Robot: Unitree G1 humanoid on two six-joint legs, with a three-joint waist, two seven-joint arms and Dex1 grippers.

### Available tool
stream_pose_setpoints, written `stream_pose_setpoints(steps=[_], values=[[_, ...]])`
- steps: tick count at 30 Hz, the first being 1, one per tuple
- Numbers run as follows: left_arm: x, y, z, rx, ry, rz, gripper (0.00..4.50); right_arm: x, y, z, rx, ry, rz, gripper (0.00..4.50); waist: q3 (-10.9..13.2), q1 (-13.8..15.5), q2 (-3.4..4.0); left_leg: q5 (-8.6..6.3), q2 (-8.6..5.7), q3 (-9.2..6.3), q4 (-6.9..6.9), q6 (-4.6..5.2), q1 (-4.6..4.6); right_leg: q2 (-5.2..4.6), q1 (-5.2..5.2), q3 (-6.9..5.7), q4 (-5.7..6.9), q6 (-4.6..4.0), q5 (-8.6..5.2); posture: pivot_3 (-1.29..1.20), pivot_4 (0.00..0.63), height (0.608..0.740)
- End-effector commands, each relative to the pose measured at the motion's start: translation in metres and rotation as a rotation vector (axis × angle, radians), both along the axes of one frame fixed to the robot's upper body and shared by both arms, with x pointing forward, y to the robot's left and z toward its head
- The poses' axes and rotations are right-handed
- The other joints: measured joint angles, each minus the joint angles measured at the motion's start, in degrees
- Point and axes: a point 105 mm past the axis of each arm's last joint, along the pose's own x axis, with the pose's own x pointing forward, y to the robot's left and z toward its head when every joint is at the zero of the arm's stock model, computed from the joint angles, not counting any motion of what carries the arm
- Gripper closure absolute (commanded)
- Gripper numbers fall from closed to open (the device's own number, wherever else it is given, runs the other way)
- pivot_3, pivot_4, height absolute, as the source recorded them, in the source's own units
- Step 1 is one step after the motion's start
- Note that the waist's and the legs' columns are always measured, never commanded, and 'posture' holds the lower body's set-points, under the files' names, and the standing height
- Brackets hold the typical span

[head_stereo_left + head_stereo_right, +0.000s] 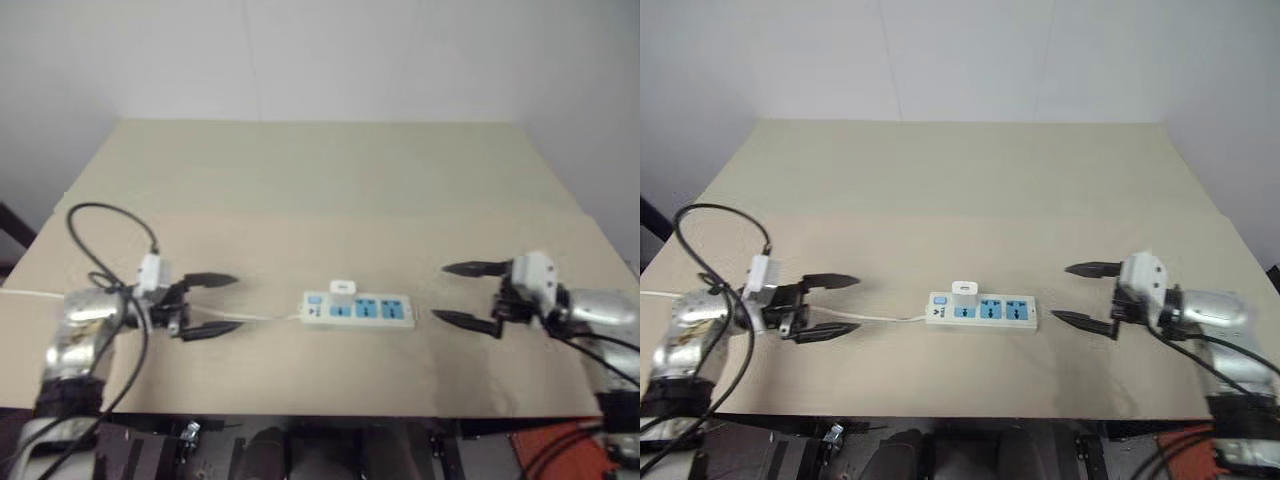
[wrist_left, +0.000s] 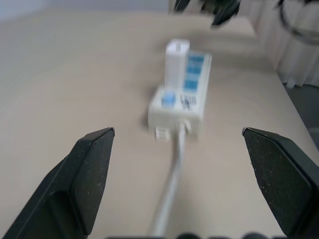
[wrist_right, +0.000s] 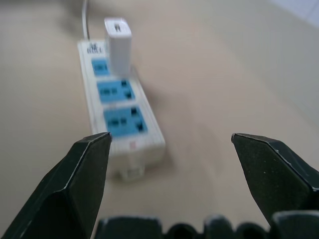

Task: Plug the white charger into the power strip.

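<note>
Power strip: the power strip (image 1: 359, 310) lies flat near the middle of the bench (image 1: 320, 190), towards its near edge, lengthwise left to right, blue socket faces up.
Switch end: the small blue switch (image 2: 168, 99) sits at the strip's left end, where the thin white cord (image 2: 172, 186) leaves and runs off to the left across the bench.
White charger: the white charger (image 1: 343, 288) stands upright on the strip, seated in the socket face next to the switch; the other two socket faces (image 3: 119, 105) are bare.
Left gripper: the left gripper (image 1: 211, 305) hangs to the left of the strip, well apart from it, pointing right along the cord.
Left jaws: released, the two black fingers (image 2: 87, 172) spread wide with nothing between them.
Right gripper: the right gripper (image 1: 466, 294) hangs to the right of the strip, well apart from it, pointing left at the strip's far end.
Right jaws: released, fingers (image 3: 82, 172) wide apart and empty.
Contact: neither gripper touches the strip, the charger or the cord.
Bench surface: plain beige, against a white wall.
</note>
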Motion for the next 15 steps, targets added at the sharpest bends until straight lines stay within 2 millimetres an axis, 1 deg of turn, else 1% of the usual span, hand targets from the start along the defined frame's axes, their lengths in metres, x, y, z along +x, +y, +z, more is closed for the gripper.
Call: stream_pose_setpoints(steps=[1, 4, 10, 12, 15], values=[[-0.005, 0.017, 0.009, 0.023, -0.024, 0.032, 0.01, -0.012, -0.002, 0.02, -0.028, -0.031, 0.014, 0.0, 0.0, 0.0, 0.0, 0.0, 0.02, 0.0, -0.01, 0.0, 0.02, 0.01, 0.02, -0.01, -0.01, -0.02, -0.01, 0.0, 0.15, 0.74], [-0.005, 0.019, 0.009, 0.02, -0.029, 0.042, 0.01, -0.02, 0.0, 0.022, -0.043, -0.021, 0.008, 0.0, 0.0, 0.1, 0.0, 0.0, 0.02, -0.01, -0.01, -0.01, 0.01, -0.01, 0.07, -0.05, -0.05, -0.01, -0.02, 0.0, 0.15, 0.74], [-0.003, 0.01, 0.006, 0.003, -0.029, 0.018, 0.01, -0.027, 0.003, 0.02, -0.051, 0.076, -0.008, 0.0, 0.0, 0.0, 0.0, -0.01, 0.01, 0.01, -0.01, -0.01, -0.06, -0.04, 0.04, -0.03, -0.08, -0.01, -0.02, 0.0, 0.15, 0.74], [-0.001, 0.008, 0.006, 0.002, -0.034, 0.019, 0.01, -0.027, 0.004, 0.024, -0.055, 0.062, -0.023, 0.0, 0.0, 0.0, -0.02, -0.01, 0.02, 0.0, -0.01, -0.01, -0.06, -0.03, 0.04, -0.04, -0.08, -0.01, -0.01, 0.0, 0.15, 0.74], [-0.001, 0.005, 0.006, -0.004, -0.037, 0.011, 0.01, -0.024, 0.0, 0.025, -0.035, 0.193, -0.068, 0.0, 0.0, 0.0, -0.02, -0.01, 0.02, 0.0, -0.01, -0.01, -0.06, -0.03, 0.04, -0.03, -0.08, -0.01, -0.01, 0.0, 0.15, 0.74]])
